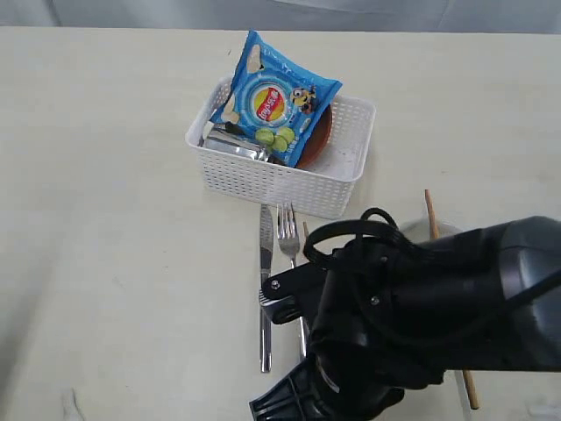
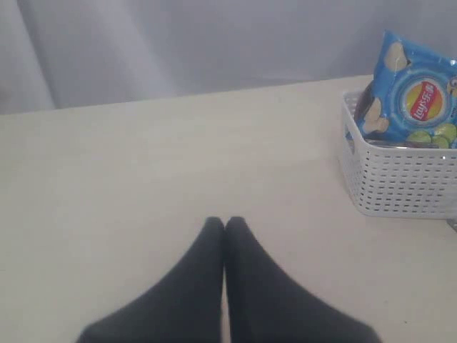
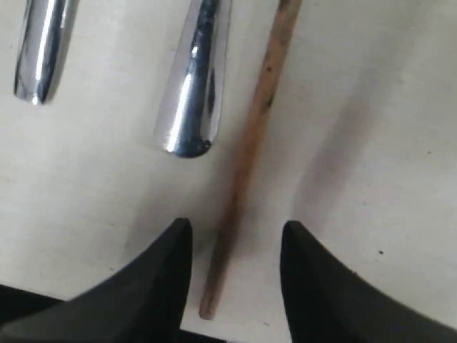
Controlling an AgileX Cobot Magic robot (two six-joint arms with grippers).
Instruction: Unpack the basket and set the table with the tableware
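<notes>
basket: white plastic basket (image 1: 263, 180) with lattice sides, sitting towards the far end of the table (image 1: 105, 219)
inside the basket: a blue chip bag (image 1: 276, 101) stands upright and pokes way over the rim. A shiny steel cup (image 1: 232, 145) is tucked at its left, and a reddish-brown plate (image 1: 317, 140) leans behind it
already out: a steel knife (image 1: 266, 263) and fork (image 1: 287, 232) lie side by side just in front of the basket, tips towards it
chopsticks: one chopstick (image 3: 250, 143) lies just beside the fork handle. A second chopstick (image 1: 431, 215) is further right of the basket, next to the pale rim of a bowl (image 1: 447, 230)
right gripper: the right gripper (image 3: 235, 229) is low over the table with its jaws parted fairly wide, one on each side of the first chopstick's near end. There's a gap on both sides, so it's gripping nothing
left gripper: the left gripper (image 2: 226, 221) is pressed fully closed with nothing in it, over bare table well off to the basket's left
edges: the table's far edge runs not far behind the basket, with a grey curtain (image 2: 214, 43) beyond
open room: lots of bare beige tabletop left of the basket. The front right is crowded, and the bulky black right arm (image 1: 421, 316) hides most of the bowl
</notes>
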